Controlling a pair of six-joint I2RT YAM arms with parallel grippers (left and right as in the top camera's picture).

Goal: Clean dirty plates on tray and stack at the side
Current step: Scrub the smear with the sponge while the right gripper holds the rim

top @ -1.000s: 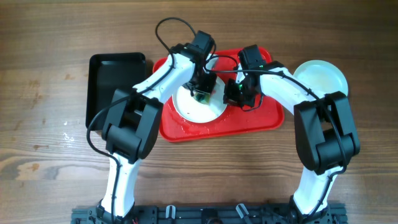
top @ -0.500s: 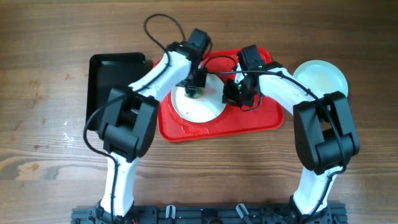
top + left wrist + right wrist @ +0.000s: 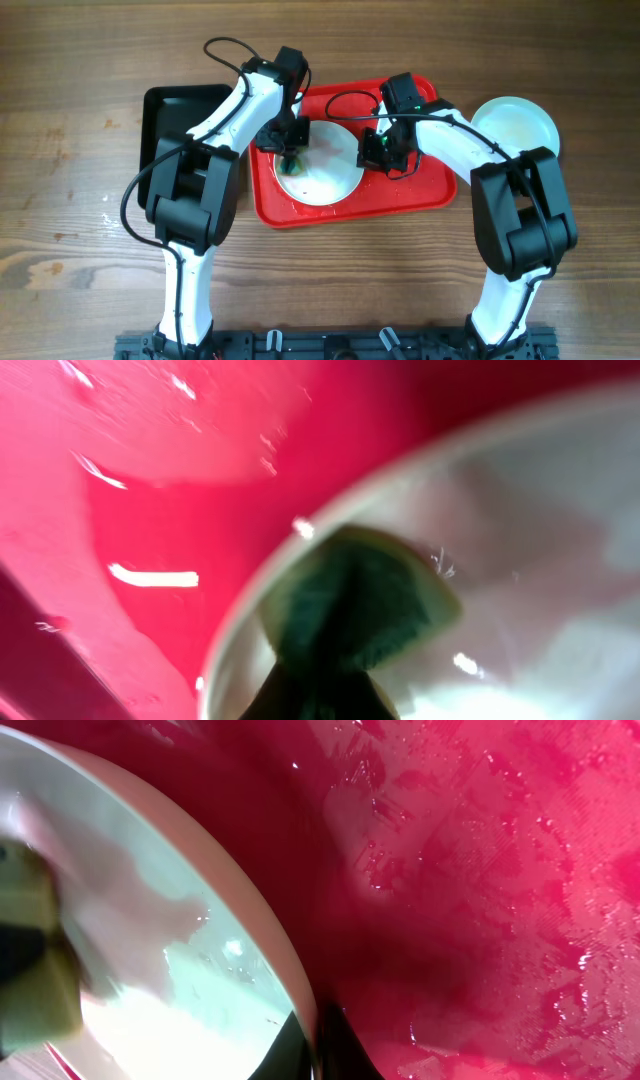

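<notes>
Centrally, a white plate (image 3: 325,178) is seen lying flat inside the red tray (image 3: 420,185), toward the tray's left half. It is round and shallow, and its face is glossy and wet, with small droplets picked out in the right wrist view. The floor of the red tray is also wet: streaks and beads of water are seen across it in both wrist views.

A sponge (image 3: 290,162) – dark green on one face, yellowish on the other – is pressed onto the upper-left part of the white plate, just inside the rim. It is clamped in the left gripper (image 3: 288,152), whose fingers are closed on it from above; in the left wrist view the sponge (image 3: 360,600) is blurred.

The right edge of the white plate is pinched by the right gripper (image 3: 375,152); in the right wrist view the rim is seen running down into the dark fingertips (image 3: 335,1045), one on each side of it.

Off the tray, a pale mint-green plate (image 3: 515,125) is set on the wooden table (image 3: 80,240) at the far right, partly covered by the right arm – whether another plate lies under it cannot be told.

A black tray (image 3: 175,110) is placed just beside the left edge of the red tray, largely hidden by the left arm
</notes>
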